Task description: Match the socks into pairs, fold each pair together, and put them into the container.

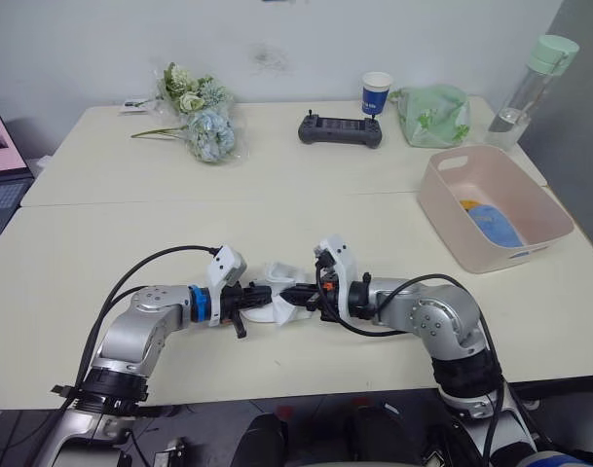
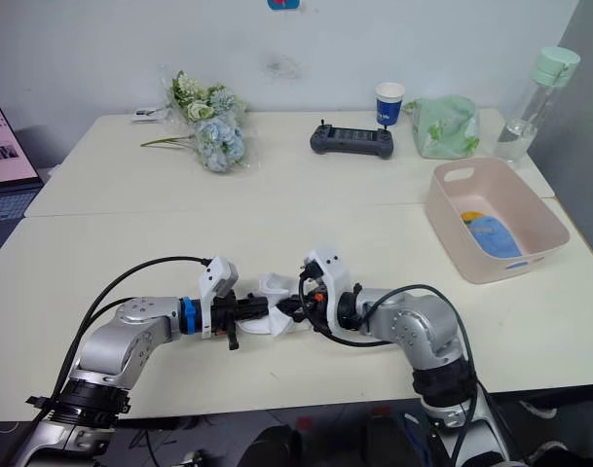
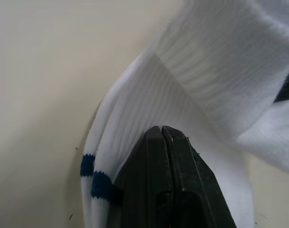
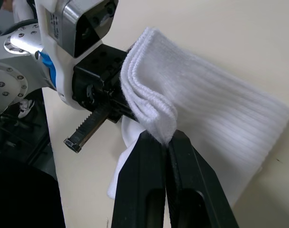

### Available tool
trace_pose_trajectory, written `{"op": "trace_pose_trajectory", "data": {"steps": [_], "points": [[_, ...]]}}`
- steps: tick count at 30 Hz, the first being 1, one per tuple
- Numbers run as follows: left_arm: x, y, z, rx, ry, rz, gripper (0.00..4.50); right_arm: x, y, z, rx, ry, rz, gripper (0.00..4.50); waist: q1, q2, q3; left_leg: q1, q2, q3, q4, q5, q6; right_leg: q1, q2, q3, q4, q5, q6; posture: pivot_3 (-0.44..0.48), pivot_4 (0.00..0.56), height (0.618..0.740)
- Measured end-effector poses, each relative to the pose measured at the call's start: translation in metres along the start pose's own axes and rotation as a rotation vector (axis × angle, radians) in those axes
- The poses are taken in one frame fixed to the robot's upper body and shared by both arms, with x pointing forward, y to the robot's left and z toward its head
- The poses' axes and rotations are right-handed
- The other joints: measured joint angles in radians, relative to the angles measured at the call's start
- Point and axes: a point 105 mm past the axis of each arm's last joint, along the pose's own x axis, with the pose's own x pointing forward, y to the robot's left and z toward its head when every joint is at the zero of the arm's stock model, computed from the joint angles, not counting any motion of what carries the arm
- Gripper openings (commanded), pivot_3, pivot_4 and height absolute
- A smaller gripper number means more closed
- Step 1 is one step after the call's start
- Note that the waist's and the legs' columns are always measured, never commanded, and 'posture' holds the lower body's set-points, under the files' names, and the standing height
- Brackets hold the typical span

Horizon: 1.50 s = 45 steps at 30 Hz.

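Near the worktop's (image 1: 130,243) front edge, the left gripper (image 1: 261,295) and right gripper (image 1: 298,293) meet tip to tip, each pinching the white socks (image 1: 281,302) bunched between them. Over by the right edge, the pink container (image 1: 442,209) holds a blue sock (image 1: 495,227).

Left end effector (image 1: 260,296) clamped, right end effector (image 1: 298,295) clamped, tips facing

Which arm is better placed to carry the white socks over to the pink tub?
Probably the right. Both grippers, left and right, are shut on the white socks, but the pink tub sits on the robot's right, nearer that arm.
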Motion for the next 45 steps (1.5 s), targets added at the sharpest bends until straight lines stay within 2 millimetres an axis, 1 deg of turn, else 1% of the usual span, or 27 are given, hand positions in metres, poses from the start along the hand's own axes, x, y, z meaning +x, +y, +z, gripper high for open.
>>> {"op": "trace_pose_trajectory", "data": {"steps": [6, 9, 11, 12, 16, 17, 19, 20, 22, 24, 26, 27, 28, 30, 32, 35, 38, 41, 42, 45], "points": [[-0.001, 0.001, -0.001, -0.026, -0.008, 0.007, 0.0, 0.013, -0.004, -0.005, 0.025, 0.021, -0.017, 0.04, 0.0, 0.0, 0.0, 0.0, 0.0, 0.0, 0.0, 0.001, -0.002, 0.0, 0.0, 0.0, 0.0, 0.0, 0.0, 0.0, 0.15, 0.74], [-0.005, 0.002, -0.001, -0.05, -0.022, 0.024, 0.0, 0.016, -0.005, -0.006, 0.025, 0.025, -0.022, 0.79, 0.0, 0.0, 0.0, 0.0, 0.0, 0.0, 0.0, 0.001, -0.002, -0.001, 0.0, 0.0, 0.0, 0.0, 0.0, 0.0, 0.15, 0.74], [-0.017, 0.008, -0.001, -0.085, -0.037, 0.071, 0.0, 0.015, -0.004, -0.007, 0.009, 0.032, -0.023, 1.41, -0.004, 0.0, 0.0, 0.0, 0.0, 0.0, 0.0, 0.001, -0.002, -0.002, 0.0, 0.0, 0.001, 0.0, 0.0, 0.0, 0.15, 0.74], [-0.023, 0.011, -0.002, -0.089, -0.038, 0.095, 0.0, 0.013, -0.004, -0.006, -0.001, 0.03, -0.026, 1.81, -0.005, 0.0, 0.0, 0.0, 0.001, 0.0, 0.0, 0.001, -0.002, -0.002, 0.0, 0.0, 0.001, 0.0, 0.0, 0.0, 0.15, 0.74], [-0.046, 0.02, -0.001, -0.113, -0.055, 0.188, 0.0, 0.005, 0.003, 0.002, -0.06, 0.017, -0.005, 3.25, -0.002, 0.0, 0.0, 0.0, 0.0, 0.0, -0.001, 0.001, -0.001, -0.002, 0.0, 0.0, 0.001, 0.0, 0.0, 0.0, 0.15, 0.74], [-0.05, 0.022, 0.0, -0.113, -0.06, 0.205, 0.0, 0.002, 0.003, 0.005, -0.078, 0.018, -0.005, 3.53, -0.002, 0.0, 0.0, 0.0, 0.0, 0.0, 0.0, 0.001, -0.001, -0.002, 0.0, 0.0, 0.001, 0.0, 0.0, 0.0, 0.15, 0.74], [-0.058, 0.024, 0.005, -0.106, -0.078, 0.236, 0.0, -0.007, 0.004, 0.01, -0.13, 0.013, 0.002, 3.53, -0.001, 0.0, 0.0, -0.001, 0.0, 0.0, 0.0, 0.0, 0.0, -0.002, -0.001, 0.0, 0.0, 0.0, 0.0, 0.0, 0.15, 0.74], [-0.065, 0.027, 0.01, -0.098, -0.093, 0.256, 0.0, -0.012, 0.003, 0.013, -0.166, 0.005, 0.004, 3.42, 0.002, 0.0, 0.0, -0.001, 0.0, 0.0, 0.0, -0.001, 0.001, -0.002, -0.001, -0.001, 0.0, 0.0, 0.0, 0.0, 0.15, 0.74], [-0.081, 0.034, 0.022, -0.074, -0.117, 0.308, 0.0, -0.022, -0.003, 0.021, -0.239, -0.029, -0.021, 2.84, 0.002, 0.0, 0.001, -0.001, 0.0, -0.001, 0.0, -0.001, 0.001, -0.002, -0.001, -0.001, -0.001, 0.0, 0.0, 0.0, 0.15, 0.74], [-0.092, 0.036, 0.043, -0.012, -0.155, 0.333, 0.0, -0.029, -0.011, 0.029, -0.299, -0.058, -0.063, 2.15, 0.004, 0.0, 0.001, -0.001, 0.0, 0.0, 0.0, -0.001, 0.001, -0.001, -0.001, -0.001, -0.001, 0.0, 0.0, 0.0, 0.15, 0.74], [-0.089, 0.026, 0.062, 0.067, -0.159, 0.284, 0.0, -0.03, -0.013, 0.033, -0.352, -0.078, -0.077, 1.49, 0.003, 0.0, 0.001, -0.001, 0.0, 0.0, 0.0, -0.001, 0.001, -0.001, -0.001, -0.001, -0.001, 0.0, 0.0, 0.0, 0.15, 0.74], [-0.083, 0.015, 0.069, 0.121, -0.143, 0.227, 0.0, -0.027, -0.012, 0.034, -0.398, -0.081, -0.073, 1.09, 0.001, 0.0, 0.001, -0.001, 0.0, 0.001, -0.001, 0.0, -0.001, -0.001, -0.001, 0.0, -0.001, 0.0, 0.0, 0.0, 0.15, 0.74], [-0.075, 0.004, 0.073, 0.167, -0.122, 0.17, 0.0, -0.023, -0.011, 0.035, -0.439, -0.078, -0.068, 0.72, 0.0, 0.0, 0.001, -0.001, 0.0, 0.001, -0.001, 0.001, -0.002, -0.001, -0.001, 0.0, -0.002, 0.0, 0.0, 0.0, 0.15, 0.74], [-0.061, -0.013, 0.07, 0.22, -0.072, 0.067, 0.0, -0.012, -0.008, 0.032, -0.518, -0.066, -0.05, 0.04, -0.003, 0.0, 0.001, -0.001, 0.0, 0.002, -0.001, 0.001, -0.002, -0.001, 0.0, 0.0, -0.001, 0.0, 0.0, 0.0, 0.15, 0.74], [-0.049, -0.023, 0.06, 0.262, -0.015, -0.008, 0.0, -0.002, -0.009, 0.025, -0.558, -0.049, -0.043, 0.04, -0.004, 0.0, 0.001, -0.001, 0.001, 0.002, -0.001, 0.001, -0.002, -0.002, 0.0, 0.0, -0.001, 0.0, 0.0, 0.0, 0.15, 0.74], [-0.037, -0.027, 0.045, 0.304, 0.052, -0.058, 0.0, 0.01, -0.014, 0.017, -0.582, -0.024, -0.047, 0.04, -0.004, 0.0, 0.001, -0.001, 0.0, 0.002, -0.001, 0.001, -0.002, -0.002, 0.0, 0.0, -0.001, 0.0, 0.0, 0.0, 0.15, 0.74], [-0.03, -0.018, 0.025, 0.322, 0.123, -0.049, 0.0, 0.021, -0.019, 0.012, -0.614, 0.0, -0.058, 0.04, -0.002, 0.0, 0.001, -0.001, 0.0, 0.002, -0.001, 0.001, -0.002, -0.002, 0.0, 0.0, -0.001, 0.0, 0.0, 0.0, 0.15, 0.74], [-0.028, -0.005, 0.004, 0.298, 0.172, -0.02, 0.0, 0.026, -0.03, 0.005, -0.627, 0.039, -0.103, 0.04, 0.0, 0.0, 0.001, -0.001, 0.0, 0.001, -0.001, 0.001, -0.002, -0.002, 0.0, 0.0, -0.001, 0.0, 0.0, 0.0, 0.15, 0.74], [-0.028, -0.002, 0.0, 0.294, 0.178, -0.015, 0.0, 0.026, -0.033, 0.003, -0.625, 0.047, -0.117, 0.04, 0.0, 0.0, 0.001, -0.001, 0.0, 0.001, -0.001, 0.001, -0.002, -0.002, 0.0, 0.0, -0.001, 0.0, 0.0, 0.0, 0.15, 0.74], [-0.029, 0.0, -0.002, 0.325, 0.175, -0.022, 0.0, 0.024, -0.041, 0.002, -0.628, 0.06, -0.151, 0.04, 0.0, 0.0, 0.001, -0.001, 0.0, 0.001, -0.001, 0.001, -0.002, -0.002, 0.0, 0.0, -0.001, 0.0, 0.0, 0.0, 0.15, 0.74]]}}
